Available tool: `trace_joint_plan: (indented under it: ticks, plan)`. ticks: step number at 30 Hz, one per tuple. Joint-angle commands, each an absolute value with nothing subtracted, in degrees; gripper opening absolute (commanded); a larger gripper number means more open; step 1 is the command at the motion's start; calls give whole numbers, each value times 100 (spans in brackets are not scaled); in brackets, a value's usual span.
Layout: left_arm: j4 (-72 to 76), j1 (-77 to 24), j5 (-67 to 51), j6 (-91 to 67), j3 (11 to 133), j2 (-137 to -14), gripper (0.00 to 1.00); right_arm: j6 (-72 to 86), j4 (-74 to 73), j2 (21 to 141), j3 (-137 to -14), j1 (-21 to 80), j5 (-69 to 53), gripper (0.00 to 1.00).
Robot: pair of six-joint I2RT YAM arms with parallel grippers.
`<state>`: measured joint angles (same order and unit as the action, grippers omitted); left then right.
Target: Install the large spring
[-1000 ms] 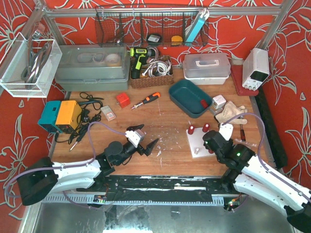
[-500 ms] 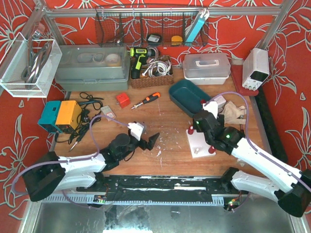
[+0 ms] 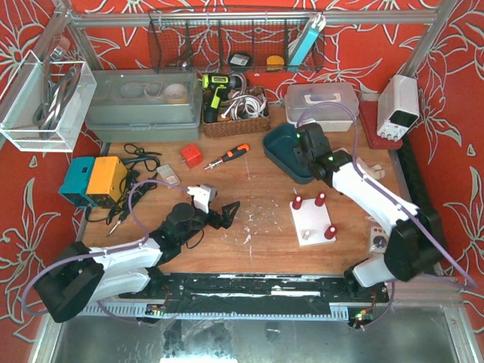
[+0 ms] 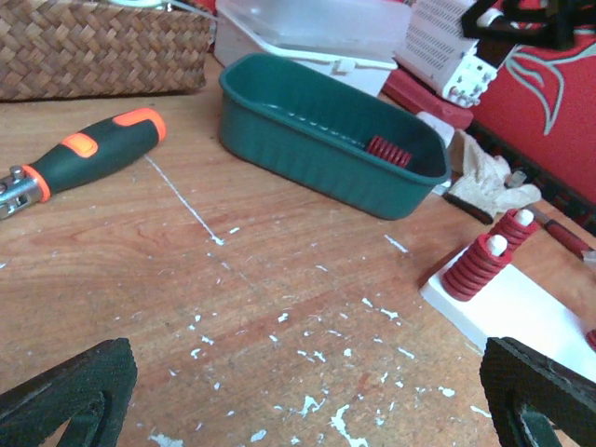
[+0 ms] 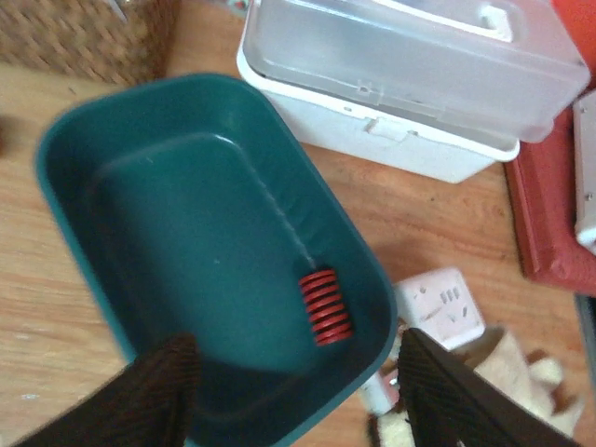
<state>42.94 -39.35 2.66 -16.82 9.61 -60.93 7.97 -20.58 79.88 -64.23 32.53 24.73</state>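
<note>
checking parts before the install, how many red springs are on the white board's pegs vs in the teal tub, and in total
red springs on the white board: 3
red spring in the teal tub: 1
total: 4 springs

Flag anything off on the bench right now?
White flecks litter the wood mid-table, like chipped paint or scratches. The white peg board has red springs on three pegs; its near-left peg is bare. A loose spring lies on its side in the teal bin. Nothing looks broken.
</note>
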Motion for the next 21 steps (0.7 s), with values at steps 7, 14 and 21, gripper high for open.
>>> trace_joint_plan:
  ticks: [7, 14, 21]
  plan:
    - [4429, -3916, 307, -1662, 892, -5808, 100, 70, -3216, 10191, -8050, 2481, 2021, 43]
    - [4473, -3911, 369, -1646, 853, -5766, 100, 64, -3976, 11340, -8971, 2329, 2601, 43]
    - [4482, -3911, 371, -1629, 875, -5765, 100, 5, -4307, 11865, -9256, 2242, 2673, 45]
